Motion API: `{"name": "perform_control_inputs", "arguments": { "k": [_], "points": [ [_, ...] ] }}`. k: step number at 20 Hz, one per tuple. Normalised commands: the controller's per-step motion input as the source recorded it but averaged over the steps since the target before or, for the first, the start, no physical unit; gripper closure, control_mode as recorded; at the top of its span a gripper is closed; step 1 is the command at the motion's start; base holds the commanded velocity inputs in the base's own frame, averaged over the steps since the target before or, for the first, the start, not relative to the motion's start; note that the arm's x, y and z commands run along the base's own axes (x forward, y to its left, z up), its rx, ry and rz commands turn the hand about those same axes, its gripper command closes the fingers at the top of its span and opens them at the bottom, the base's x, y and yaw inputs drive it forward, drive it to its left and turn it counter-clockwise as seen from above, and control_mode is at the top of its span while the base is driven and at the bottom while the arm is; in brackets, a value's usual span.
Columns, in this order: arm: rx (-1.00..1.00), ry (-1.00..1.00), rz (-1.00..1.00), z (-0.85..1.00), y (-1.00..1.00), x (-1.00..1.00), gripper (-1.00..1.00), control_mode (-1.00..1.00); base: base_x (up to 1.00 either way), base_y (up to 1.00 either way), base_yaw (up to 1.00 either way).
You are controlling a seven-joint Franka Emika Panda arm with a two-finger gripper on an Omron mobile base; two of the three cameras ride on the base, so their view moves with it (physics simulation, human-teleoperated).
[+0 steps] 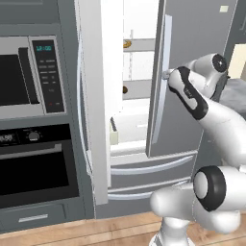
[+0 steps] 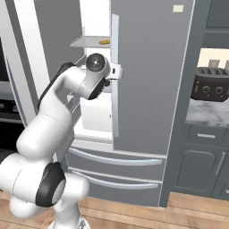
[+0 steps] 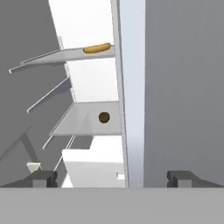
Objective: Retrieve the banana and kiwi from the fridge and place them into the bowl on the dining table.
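1. We've got the gripper (image 3: 112, 177) up at the edge of the right fridge (image 1: 192, 72) door, fingers spread wide with nothing between them; that door's edge runs straight up between the two tips
2. The key relation: both fruits lie ahead and a bit left of the fingers, inside the white interior. The kiwi (image 3: 104, 117) sits near the centre of the middle shelf, the banana (image 3: 96, 48) on the shelf above, long axis running side to side, set back from the front edge
3. Kiwi looks like a small dull brown ball, probably rolls easily. Banana is smooth, yellow, gently curved. Shelves look glassy and thin, door flat grey steel
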Motion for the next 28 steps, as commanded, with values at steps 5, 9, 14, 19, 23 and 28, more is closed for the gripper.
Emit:
{"name": "perform_control_inputs", "arguments": {
  "k": [5,9,14,19,23,28],
  "points": [
    [0.07,0.12,0.00,0.00,-0.23,0.79,-1.00,-1.00,0.00,0.00,0.00],
    [0.04,0.06,0.01,0.00,-0.17,0.87,-1.00,-1.00,0.00,0.00,0.00],
    [0.00,-0.02,0.01,-0.21,-0.01,0.76,-1.00,-1.00,0.00,0.00,0.00],
    [0.00,-0.13,0.01,-0.40,-0.02,0.60,-1.00,-1.00,0.00,0.00,0.00],
    [0.00,-0.03,0.00,-0.38,-0.01,0.75,-1.00,-1.00,0.00,0.00,0.00],
    [0.00,0.00,0.00,-0.11,0.00,0.40,1.00,-1.00,0.00,0.00,0.00]
  ]
}}
